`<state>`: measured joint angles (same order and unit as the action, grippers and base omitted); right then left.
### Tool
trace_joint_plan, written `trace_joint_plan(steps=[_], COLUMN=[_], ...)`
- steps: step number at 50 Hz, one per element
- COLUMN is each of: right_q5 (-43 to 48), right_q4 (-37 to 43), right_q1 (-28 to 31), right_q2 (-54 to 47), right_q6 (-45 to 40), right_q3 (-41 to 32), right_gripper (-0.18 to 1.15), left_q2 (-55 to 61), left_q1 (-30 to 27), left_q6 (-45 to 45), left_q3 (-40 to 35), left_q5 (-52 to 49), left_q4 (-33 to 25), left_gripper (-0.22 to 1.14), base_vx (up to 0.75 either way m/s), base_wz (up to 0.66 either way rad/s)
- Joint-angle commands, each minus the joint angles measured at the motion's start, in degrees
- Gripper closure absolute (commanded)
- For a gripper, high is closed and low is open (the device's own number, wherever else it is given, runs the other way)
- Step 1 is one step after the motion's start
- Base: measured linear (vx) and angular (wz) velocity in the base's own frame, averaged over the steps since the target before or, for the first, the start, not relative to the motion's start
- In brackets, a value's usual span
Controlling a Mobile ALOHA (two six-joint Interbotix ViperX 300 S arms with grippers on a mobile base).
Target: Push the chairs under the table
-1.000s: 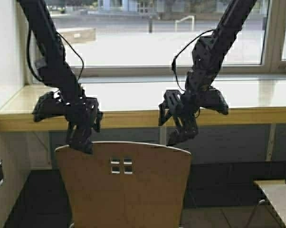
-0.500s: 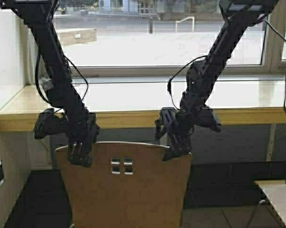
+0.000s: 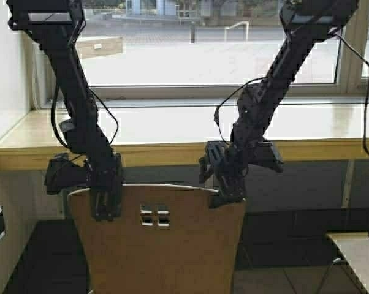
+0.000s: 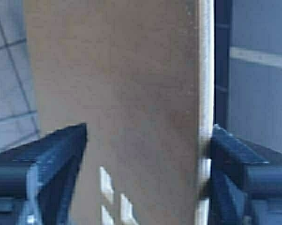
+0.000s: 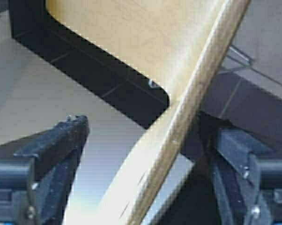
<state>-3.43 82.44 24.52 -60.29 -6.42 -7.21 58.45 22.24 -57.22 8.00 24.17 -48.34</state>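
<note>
1. One plywood chair [image 3: 157, 242] stands in front of the robot with its back toward the camera, just short of the long bench [image 3: 172, 154] that runs under the window. Its curved top edge sits below the bench's yellowish front edge, and the seat does not yet look tucked under.
2. The left pincer [image 3: 106, 202] straddles the chair back's top edge near its left corner. In the left wrist view the fingers [image 4: 47, 161] stand wide, one on each face of the panel, not clamped on it.
3. The right pincer [image 3: 227, 190] straddles the top edge near the right corner. Its fingers [image 5: 52, 150] also stand wide, with the plywood edge running between them.
4. Judgement: hooking both corners lets the arms steer the chair straight while the base drives it toward the bench.
5. Count: one chair, four small square cutouts [image 3: 155, 215] in its back, one bench, two pincers. A smooth surface [image 3: 356, 251] shows at the right edge.
</note>
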Motion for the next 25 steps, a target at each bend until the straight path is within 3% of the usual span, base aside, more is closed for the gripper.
trace_joint_plan(steps=[1,9,14,17,25], right_q5=[0.0,-0.3,0.0,0.0,-0.5], right_q4=[0.0,-0.1,0.0,0.0,0.0], right_q1=[0.0,0.1,0.1,0.1,0.0], right_q2=[1.5,1.4,1.5,1.4,1.6], right_q6=[0.2,0.2,0.2,0.2,0.2], right_q3=[-0.7,-0.7,-0.8,-0.7,-0.4], right_gripper=[0.12,0.6,0.88,0.94,0.92], left_q2=[-1.4,-1.5,-1.6,-1.6,-1.6], left_q1=[0.3,0.3,0.3,0.3,0.3], left_q6=[-0.4,-0.8,-1.3,-1.3,-1.3], left_q3=[-0.2,-0.3,-0.3,-0.2,-0.2], left_q5=[-0.8,-1.0,-1.1,-1.1,-1.1], left_q4=[-0.3,-0.3,-0.3,-0.2,-0.1], left_gripper=[0.2,0.59,0.7,0.7,0.7], base_vx=[0.02,0.02,0.02,0.03,0.04], base_wz=[-0.02,-0.03,-0.03,-0.01,0.0])
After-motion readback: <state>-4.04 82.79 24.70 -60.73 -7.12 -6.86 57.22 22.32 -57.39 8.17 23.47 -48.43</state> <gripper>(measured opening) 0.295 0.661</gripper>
